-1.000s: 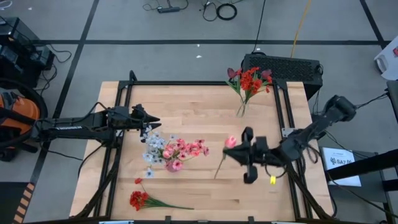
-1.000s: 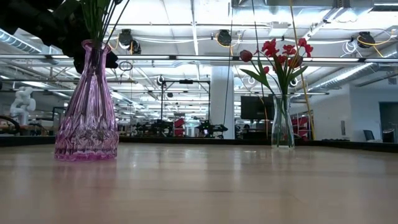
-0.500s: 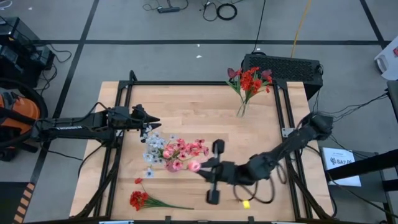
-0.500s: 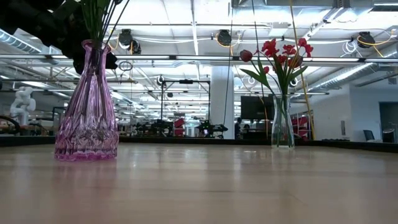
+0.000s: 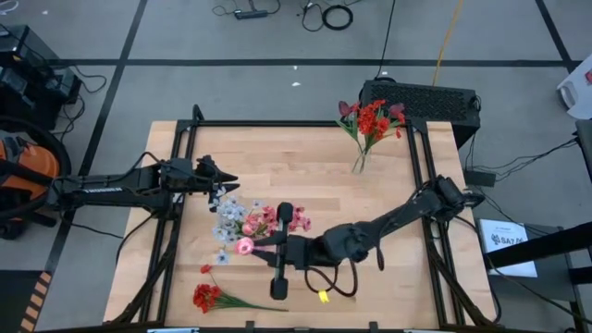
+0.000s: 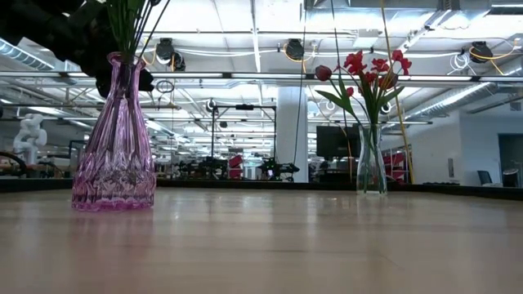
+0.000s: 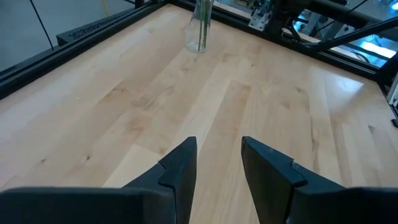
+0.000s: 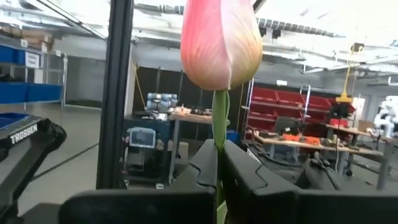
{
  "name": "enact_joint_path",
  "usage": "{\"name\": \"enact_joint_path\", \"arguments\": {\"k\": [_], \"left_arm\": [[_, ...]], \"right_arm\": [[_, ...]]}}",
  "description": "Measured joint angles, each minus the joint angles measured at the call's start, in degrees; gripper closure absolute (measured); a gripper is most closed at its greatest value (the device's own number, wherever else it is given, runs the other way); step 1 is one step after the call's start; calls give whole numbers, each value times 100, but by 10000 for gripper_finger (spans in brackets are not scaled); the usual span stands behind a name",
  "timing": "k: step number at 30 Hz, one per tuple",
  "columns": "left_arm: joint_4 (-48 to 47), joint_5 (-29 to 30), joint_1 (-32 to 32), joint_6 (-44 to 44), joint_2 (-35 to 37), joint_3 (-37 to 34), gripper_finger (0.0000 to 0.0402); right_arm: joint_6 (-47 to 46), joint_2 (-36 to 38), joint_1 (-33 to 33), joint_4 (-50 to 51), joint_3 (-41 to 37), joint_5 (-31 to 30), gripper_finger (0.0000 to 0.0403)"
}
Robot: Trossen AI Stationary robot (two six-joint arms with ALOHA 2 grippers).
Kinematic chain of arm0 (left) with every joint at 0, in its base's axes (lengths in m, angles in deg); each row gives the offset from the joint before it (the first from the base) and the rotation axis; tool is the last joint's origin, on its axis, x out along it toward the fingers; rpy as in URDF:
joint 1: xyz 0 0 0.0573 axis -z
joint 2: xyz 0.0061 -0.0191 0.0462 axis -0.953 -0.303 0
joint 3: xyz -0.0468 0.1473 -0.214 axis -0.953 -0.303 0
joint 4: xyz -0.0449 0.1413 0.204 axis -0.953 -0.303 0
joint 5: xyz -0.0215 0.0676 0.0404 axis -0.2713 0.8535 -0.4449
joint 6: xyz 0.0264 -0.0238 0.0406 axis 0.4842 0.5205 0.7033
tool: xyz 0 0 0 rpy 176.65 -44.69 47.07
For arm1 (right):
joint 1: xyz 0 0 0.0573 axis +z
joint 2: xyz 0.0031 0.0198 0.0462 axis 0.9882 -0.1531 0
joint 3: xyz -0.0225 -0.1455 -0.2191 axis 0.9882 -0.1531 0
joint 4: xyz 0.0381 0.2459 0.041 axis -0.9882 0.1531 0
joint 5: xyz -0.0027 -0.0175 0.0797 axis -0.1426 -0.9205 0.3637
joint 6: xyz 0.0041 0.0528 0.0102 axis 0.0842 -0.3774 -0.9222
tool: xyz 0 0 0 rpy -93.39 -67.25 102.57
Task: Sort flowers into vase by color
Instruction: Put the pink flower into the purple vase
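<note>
The left gripper [image 5: 229, 180] waits at the table's left edge, its two dark fingers [image 7: 180, 171] standing slightly apart with bare wood showing between them and nothing held. Just in front of it and a little toward the near edge stands the pink glass vase [image 6: 114, 139], ribbed and flared at the base; from above it is hidden under its own bouquet [image 5: 259, 222], pale blue-white sprays on the left gripper's side and pink blooms on the far side. How many stems are in it cannot be counted. Green stalks rise from its neck in the low view, their heads cut off by the frame.

Nearer the table's front edge, beside this vase, lies one bushy red spray [image 5: 207, 297] flat on the wood, its green stalk trailing toward the right gripper.

The right gripper [image 5: 268, 248] reaches across the table's middle, just beside the pink vase. Its fingers are clamped on the thin green stalk of a single pink tulip bud [image 8: 221, 40], rosy with a paler yellow-green base; the bud [image 5: 244, 246] stands right against the bouquet's edge. The lower stalk is hidden between the fingers.

Well behind the right gripper, at the far right corner, stands a clear glass vase [image 6: 371, 163] holding red flowers [image 5: 372, 119] with a darker purplish bud on each side; their exact number is hard to make out.
</note>
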Motion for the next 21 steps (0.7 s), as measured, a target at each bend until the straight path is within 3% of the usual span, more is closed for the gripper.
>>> {"name": "enact_joint_path", "arguments": {"k": [13, 21], "left_arm": [[-55, 0, 0, -2, -2, 0, 268], [-55, 0, 0, 0, -2, 0, 268]], "right_arm": [[81, 1, -347, 1062, -1, 21, 403], [102, 1, -390, 1156, -1, 290, 403]]}}
